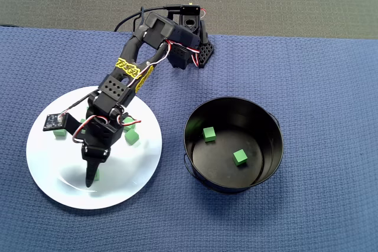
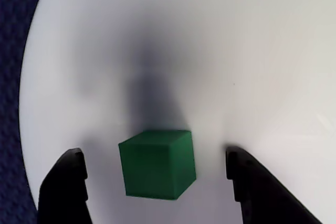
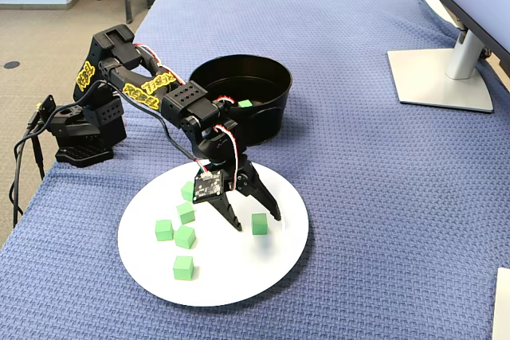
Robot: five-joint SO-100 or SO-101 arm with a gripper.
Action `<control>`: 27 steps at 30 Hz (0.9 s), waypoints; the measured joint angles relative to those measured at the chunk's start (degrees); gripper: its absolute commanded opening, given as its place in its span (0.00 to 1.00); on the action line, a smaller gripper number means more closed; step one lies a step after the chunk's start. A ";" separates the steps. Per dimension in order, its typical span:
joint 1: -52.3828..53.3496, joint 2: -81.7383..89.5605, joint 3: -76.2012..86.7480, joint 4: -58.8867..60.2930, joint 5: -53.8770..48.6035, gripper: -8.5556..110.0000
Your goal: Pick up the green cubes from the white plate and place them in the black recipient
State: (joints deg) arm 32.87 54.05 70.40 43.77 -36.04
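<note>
A large round glossy white plate (image 1: 41, 169) lies on a blue woven cloth (image 1: 331, 87), and the black arm with yellow lettered tape (image 3: 151, 89) reaches down over it. Its two-finger gripper (image 3: 256, 221) stands part open, one finger on either side of a small matte bright-green cube (image 2: 157, 163) that rests on the plate; in the wrist view clear gaps of white show between the cube and each black fingertip (image 2: 65, 179), so nothing is clamped. In the overhead view this cube (image 1: 96, 175) peeks out beside the gripper at about six o'clock on the plate. In the fixed view five more green cubes lie on the plate: one (image 3: 189, 190) partly behind the wrist's small circuit board, and a loose cluster (image 3: 185, 236) toward eight o'clock. The round deep glossy black metal pot (image 1: 277, 146) sits at three o'clock from the plate in the overhead view, near it but apart, with two green cubes on its shiny bottom, one (image 1: 209, 133) toward ten o'clock and one (image 1: 239, 157) near the middle.
</note>
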 measured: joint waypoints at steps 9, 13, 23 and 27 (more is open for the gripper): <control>-1.41 0.79 1.14 -0.26 0.00 0.23; -1.41 0.79 1.14 -0.26 0.00 0.23; -0.62 0.79 1.14 -0.26 0.00 0.24; -0.70 0.79 0.62 -0.26 0.00 0.25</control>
State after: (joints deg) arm 32.17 54.84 71.02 43.51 -36.04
